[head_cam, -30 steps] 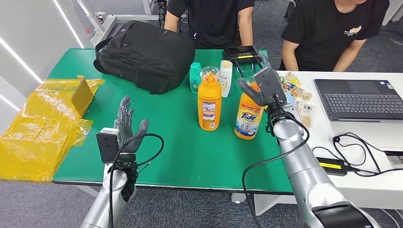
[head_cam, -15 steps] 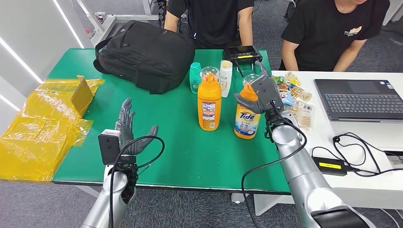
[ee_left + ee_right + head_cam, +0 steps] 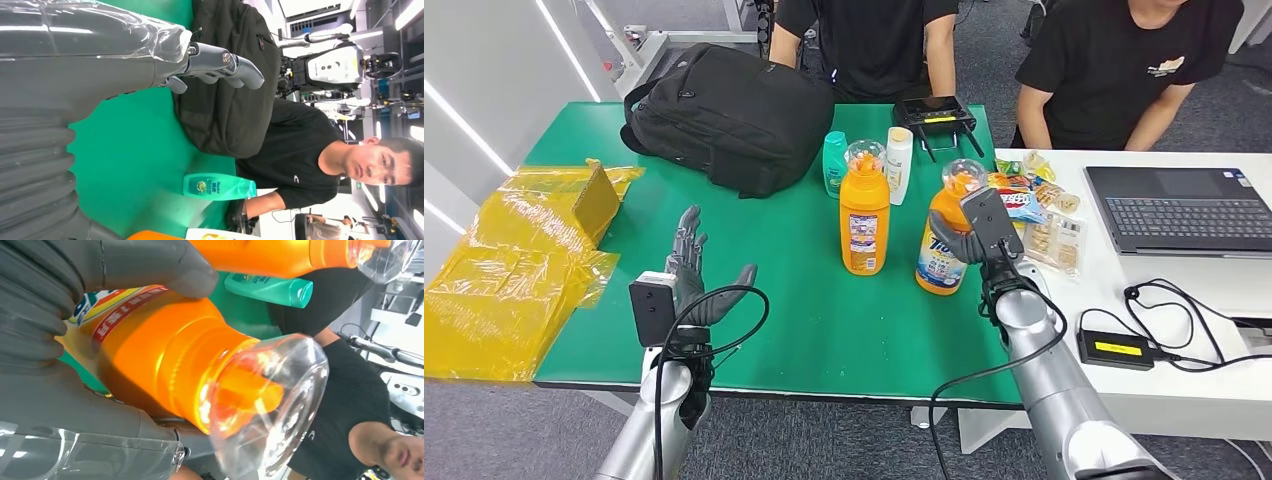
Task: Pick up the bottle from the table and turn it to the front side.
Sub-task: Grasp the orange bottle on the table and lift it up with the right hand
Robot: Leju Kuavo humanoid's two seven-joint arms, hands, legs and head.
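- Your task bottle [image 3: 946, 240] is a glossy orange plastic detergent bottle with a rounded body, a narrowing shoulder and a clear domed cap over an orange spout; a blue, red and yellow label wraps its lower body.
- It sits near the right end of the green desk [image 3: 804, 310], tilted slightly, its label partly hidden by the hand; you cannot tell whether its base touches the desk.
- Your right hand [image 3: 980, 232] is grasping the bottle around its middle; in the right wrist view the thick grey thumb lies over the label and the darker fingers [image 3: 35, 315] wrap the other side.
- Just to the robot's left of it stands a second orange bottle [image 3: 864, 212], about the same size and shape, upright, with the same clear cap and a small printed label panel facing you.
- Behind that pair stand a teal shampoo bottle [image 3: 834, 163] and a slim white bottle [image 3: 899, 165], both smooth plastic.
- A black device with short antennas [image 3: 934, 113] lies at the far edge, and a soft black fabric backpack [image 3: 729, 115] slumps on the far left part of the desk.
- Crinkled yellow plastic wrapping [image 3: 504, 270] drapes over the desk's left end.
- Your left hand [image 3: 689, 275] is raised above the near edge, released, fingers spread and holding nothing.
- On the white desk [image 3: 1194, 370] to the right lie snack packets [image 3: 1039, 215], a dark laptop [image 3: 1184, 210] and black cables.
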